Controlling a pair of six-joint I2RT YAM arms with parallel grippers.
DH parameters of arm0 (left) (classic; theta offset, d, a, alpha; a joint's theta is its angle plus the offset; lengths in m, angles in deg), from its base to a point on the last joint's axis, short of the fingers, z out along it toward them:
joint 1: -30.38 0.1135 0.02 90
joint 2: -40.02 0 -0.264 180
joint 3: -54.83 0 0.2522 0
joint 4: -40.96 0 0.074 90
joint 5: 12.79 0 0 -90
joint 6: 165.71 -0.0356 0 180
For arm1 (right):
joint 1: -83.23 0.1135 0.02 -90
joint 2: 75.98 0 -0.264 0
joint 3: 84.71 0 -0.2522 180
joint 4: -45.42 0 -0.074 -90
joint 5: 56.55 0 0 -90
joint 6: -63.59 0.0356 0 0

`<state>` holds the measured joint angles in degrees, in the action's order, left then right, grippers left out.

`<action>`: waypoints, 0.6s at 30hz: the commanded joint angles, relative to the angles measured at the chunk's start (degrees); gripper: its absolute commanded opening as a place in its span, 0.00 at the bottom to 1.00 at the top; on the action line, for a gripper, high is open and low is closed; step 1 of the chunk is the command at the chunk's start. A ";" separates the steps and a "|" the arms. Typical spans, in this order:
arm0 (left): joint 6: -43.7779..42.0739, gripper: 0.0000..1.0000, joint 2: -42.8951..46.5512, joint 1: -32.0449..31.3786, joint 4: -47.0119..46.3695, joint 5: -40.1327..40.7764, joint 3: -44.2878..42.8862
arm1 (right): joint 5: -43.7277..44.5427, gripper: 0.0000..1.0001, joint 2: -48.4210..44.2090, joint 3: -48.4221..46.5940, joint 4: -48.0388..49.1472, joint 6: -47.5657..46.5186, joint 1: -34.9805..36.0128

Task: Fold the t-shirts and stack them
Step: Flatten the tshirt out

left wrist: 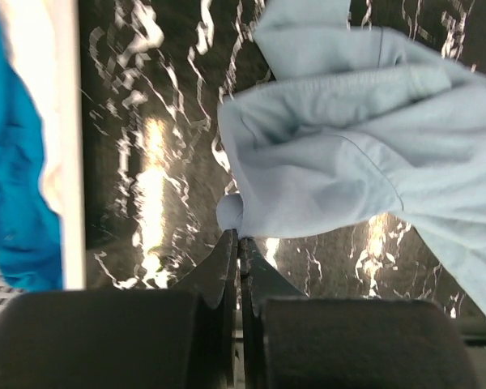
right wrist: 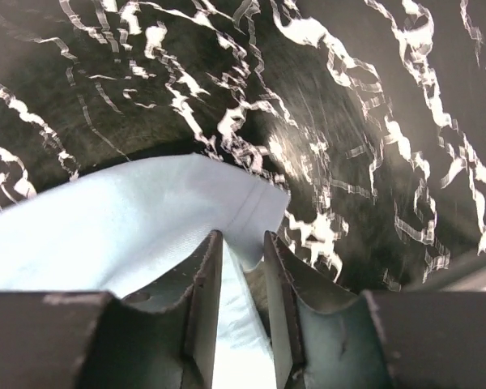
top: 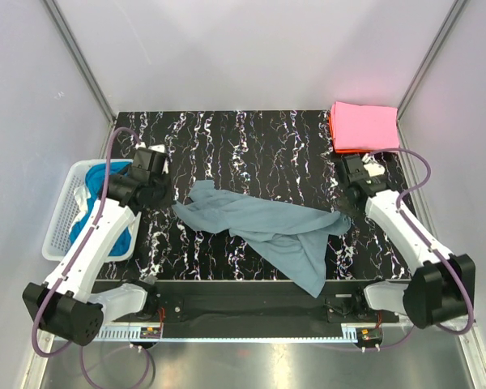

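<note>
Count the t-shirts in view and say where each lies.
5: grey-blue t-shirt spread mid-table; pink t-shirt folded at the far right corner; orange-red t-shirt under it; blue t-shirt and white t-shirt in the basket, which may hide more.

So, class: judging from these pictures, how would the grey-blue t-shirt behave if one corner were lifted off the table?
Probably floppy: the grey-blue t-shirt lies rumpled, one end draping over the near edge of the table. Likely light: the left claw holds it by a small nub. Lifted, it would probably sag, not hold shape.

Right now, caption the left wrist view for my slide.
Left gripper shut on a small bunch of the grey-blue t-shirt, over the black marbled table.
</note>
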<state>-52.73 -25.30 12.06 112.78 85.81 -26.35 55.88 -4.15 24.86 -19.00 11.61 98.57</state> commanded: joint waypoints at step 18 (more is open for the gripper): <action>-1.10 0.00 -0.16 -0.22 -4.80 -1.22 -2.72 | -2.49 0.56 -14.60 5.67 -15.97 54.42 -0.48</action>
<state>-52.64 -25.30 11.99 110.05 83.56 -25.89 51.27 -14.49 25.96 -31.19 54.65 98.35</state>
